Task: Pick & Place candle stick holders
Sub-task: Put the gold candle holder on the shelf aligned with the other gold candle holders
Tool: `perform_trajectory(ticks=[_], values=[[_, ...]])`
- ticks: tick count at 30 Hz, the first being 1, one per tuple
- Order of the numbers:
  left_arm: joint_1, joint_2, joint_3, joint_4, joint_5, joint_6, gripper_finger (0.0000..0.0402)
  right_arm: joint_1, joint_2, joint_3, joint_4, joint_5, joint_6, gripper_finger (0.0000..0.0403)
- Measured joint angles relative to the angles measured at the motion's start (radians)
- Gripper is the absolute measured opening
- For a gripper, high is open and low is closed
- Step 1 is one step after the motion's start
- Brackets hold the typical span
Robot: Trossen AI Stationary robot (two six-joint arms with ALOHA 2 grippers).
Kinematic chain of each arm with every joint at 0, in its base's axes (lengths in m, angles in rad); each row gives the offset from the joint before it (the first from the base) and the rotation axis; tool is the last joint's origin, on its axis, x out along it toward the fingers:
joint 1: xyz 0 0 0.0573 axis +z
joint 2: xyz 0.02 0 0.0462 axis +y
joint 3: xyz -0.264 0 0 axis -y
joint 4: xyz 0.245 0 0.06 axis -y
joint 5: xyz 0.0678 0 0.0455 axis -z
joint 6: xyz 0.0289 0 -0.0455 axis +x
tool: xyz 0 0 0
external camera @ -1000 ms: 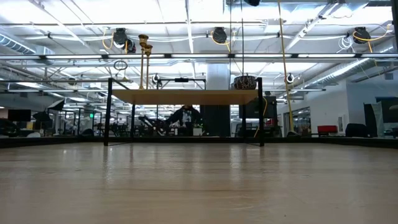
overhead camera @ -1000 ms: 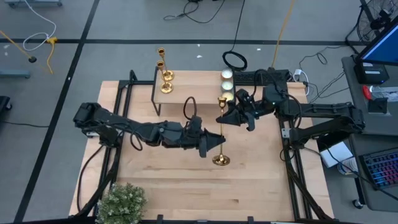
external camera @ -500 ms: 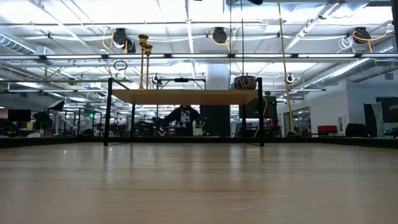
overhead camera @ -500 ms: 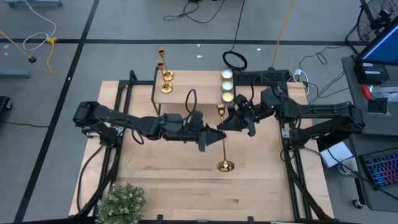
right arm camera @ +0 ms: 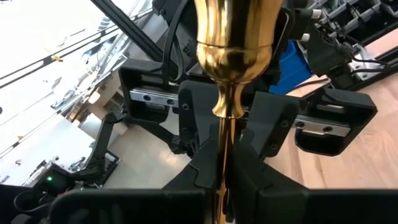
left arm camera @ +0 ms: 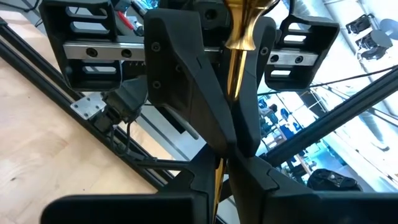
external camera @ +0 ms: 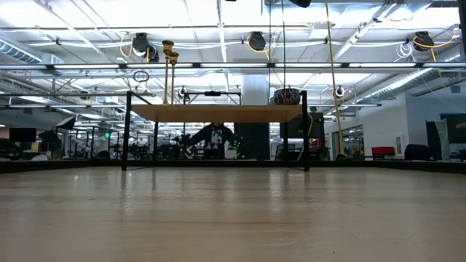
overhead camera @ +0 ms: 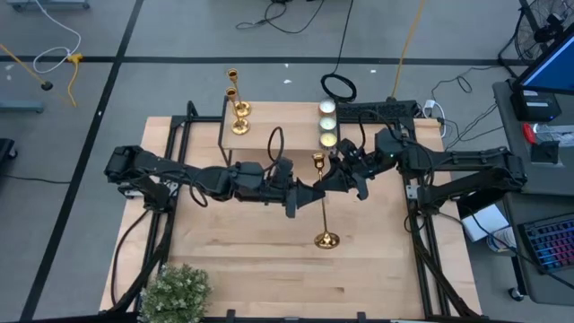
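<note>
A tall gold candle stick holder (overhead camera: 321, 202) is held above the middle of the table, cup (overhead camera: 317, 160) toward the far edge and round base (overhead camera: 326, 240) toward the near edge. My left gripper (overhead camera: 313, 194) reaches in from the table's left and is shut on its shaft. My right gripper (overhead camera: 333, 178) reaches in from the right and is shut on the shaft closer to the cup. Two more gold candle stick holders (overhead camera: 238, 109) stand by their bases on a small raised shelf (overhead camera: 256, 139) at the far left. The low view shows that pair (external camera: 170, 69) but not the held one. My left gripper pinches the shaft (left arm camera: 217, 180) between its two fingers, about midway along. The fingers come level from the table's left and lie across the shaft. The holder is tilted and lifted clear of the tabletop. My right gripper pinches the upper shaft (right arm camera: 224, 158) just below the cup (right arm camera: 235, 37) between its two fingers. They come level from the table's right, across the shaft, a little farther up it than the left fingers (right arm camera: 193, 106).
Three small round candles (overhead camera: 328, 109) (overhead camera: 328, 139) sit at the far middle, close behind the right arm. A green plant (overhead camera: 175, 292) stands at the near left corner. The shelf's dark legs (external camera: 126, 131) rise from the far part of the table. Bare wood lies toward the near edge.
My left gripper has stayed almost still at the shaft beside my right gripper. The candle stick holder has shifted slightly toward the near edge in my right gripper, base and cup together.
</note>
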Motion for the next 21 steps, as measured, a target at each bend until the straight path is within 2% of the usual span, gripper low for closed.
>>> perform_trajectory(ticks=[4,11,18,21], values=[[0.000,0.000,0.000,0.001,-0.005,-0.001,0.0047,0.000,0.000,0.000,0.000,0.010,-0.003,0.0011],[0.000,0.000,0.000,0.000,-0.001,0.006,0.0024,0.000,0.000,0.000,-0.001,0.028,-0.004,0.0011],[0.003,-0.001,0.000,0.001,0.003,0.010,0.0023,0.000,0.000,0.000,-0.001,0.038,-0.008,0.0012],[0.003,-0.001,0.000,0.006,0.003,0.010,0.0014,0.000,0.000,0.000,0.009,0.042,-0.022,0.0029]])
